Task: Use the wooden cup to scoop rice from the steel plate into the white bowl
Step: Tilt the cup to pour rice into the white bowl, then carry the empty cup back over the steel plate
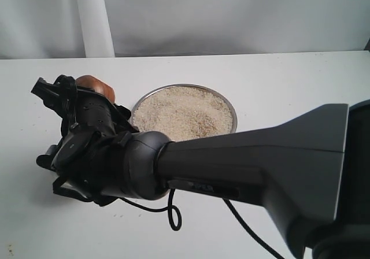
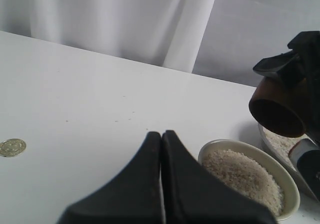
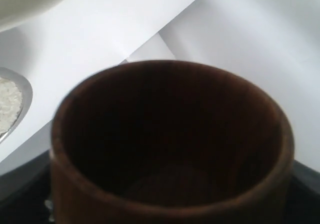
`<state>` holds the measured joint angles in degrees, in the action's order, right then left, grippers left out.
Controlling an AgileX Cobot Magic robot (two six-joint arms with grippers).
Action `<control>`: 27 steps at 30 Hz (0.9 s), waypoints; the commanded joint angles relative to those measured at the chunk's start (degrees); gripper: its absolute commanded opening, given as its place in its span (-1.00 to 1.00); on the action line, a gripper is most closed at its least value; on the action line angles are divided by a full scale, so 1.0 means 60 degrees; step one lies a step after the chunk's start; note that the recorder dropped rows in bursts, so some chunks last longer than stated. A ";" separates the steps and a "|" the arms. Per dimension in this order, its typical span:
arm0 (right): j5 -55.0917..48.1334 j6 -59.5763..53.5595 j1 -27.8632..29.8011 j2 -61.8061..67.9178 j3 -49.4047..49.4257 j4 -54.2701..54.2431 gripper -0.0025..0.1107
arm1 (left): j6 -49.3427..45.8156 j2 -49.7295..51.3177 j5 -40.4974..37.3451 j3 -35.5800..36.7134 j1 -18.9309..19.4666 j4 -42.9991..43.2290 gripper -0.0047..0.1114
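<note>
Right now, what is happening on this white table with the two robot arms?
The right gripper holds the small reddish-brown wooden cup in the air, tilted, beside the wide shiny steel plate. The cup's dark inside looks empty. The plate is full of pale raw rice, and the small cream-white bowl nearby holds a mound of rice too. The left gripper is shut and holds nothing, away from the bowl.
</note>
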<state>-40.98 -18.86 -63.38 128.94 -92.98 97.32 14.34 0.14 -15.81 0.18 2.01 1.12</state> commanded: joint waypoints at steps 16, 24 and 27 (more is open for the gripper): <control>0.0017 0.3513 0.0353 -0.0853 -0.0075 -0.2895 -0.96 | 0.0037 -0.0024 0.0087 -0.0030 -0.0045 -0.0015 -0.92; 0.0559 0.3062 0.1405 -0.2133 -0.0075 -0.6107 -0.96 | 0.0037 -0.0024 0.0087 -0.0030 -0.0045 -0.0015 -0.92; 0.0559 0.2231 0.1893 -0.2454 -0.0075 -0.7404 -0.96 | 0.0037 -0.0024 0.0087 -0.0030 -0.0045 -0.0015 -0.92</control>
<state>-37.88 -1.35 -54.50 116.23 -92.98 59.45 14.34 0.14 -15.81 0.18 2.01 1.12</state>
